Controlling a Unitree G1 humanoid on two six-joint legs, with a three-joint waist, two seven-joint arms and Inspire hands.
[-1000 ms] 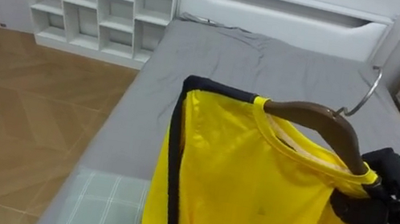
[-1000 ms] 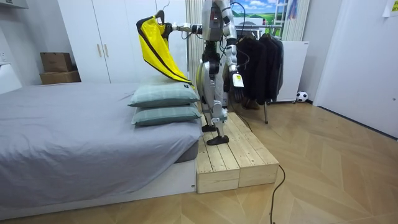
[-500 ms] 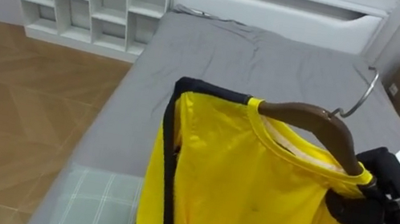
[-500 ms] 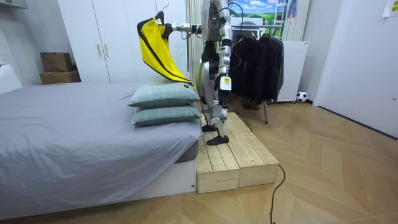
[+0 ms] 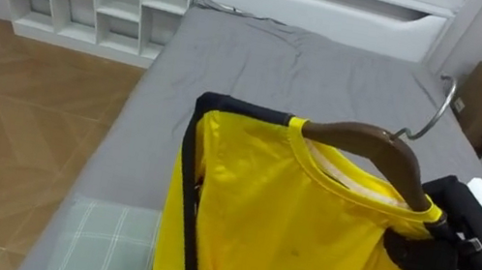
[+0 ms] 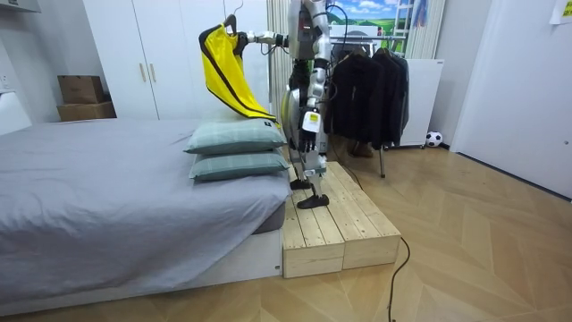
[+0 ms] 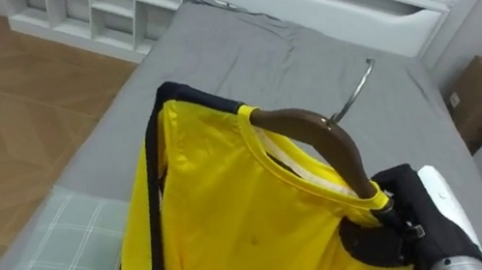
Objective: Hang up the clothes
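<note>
The yellow shirt (image 5: 284,231) sits on the wooden hanger (image 5: 367,146), held up over the grey bed (image 5: 311,68). The right robot hand (image 5: 444,243) is closed round the hanger's right end, where the shirt's shoulder lies over it. The left robot hand (image 6: 307,127) hangs low beside the body; its state I cannot tell.

The robot stands on the wooden platform (image 6: 340,224) by the pillows (image 6: 237,148), with the rack of dark garments (image 6: 368,89) behind it, so I think the step is to carry the shirt there. To do it well, the hanger should stay level, so the shirt does not slide off the free end. The metal hook (image 5: 437,104) should stay free and pointing up, and the hem should pass above the pillows.

Against one second ago, the left arm has swung closer to the legs. The grip and the shirt are nearly as before - the shift in the eye view is the camera's own.
</note>
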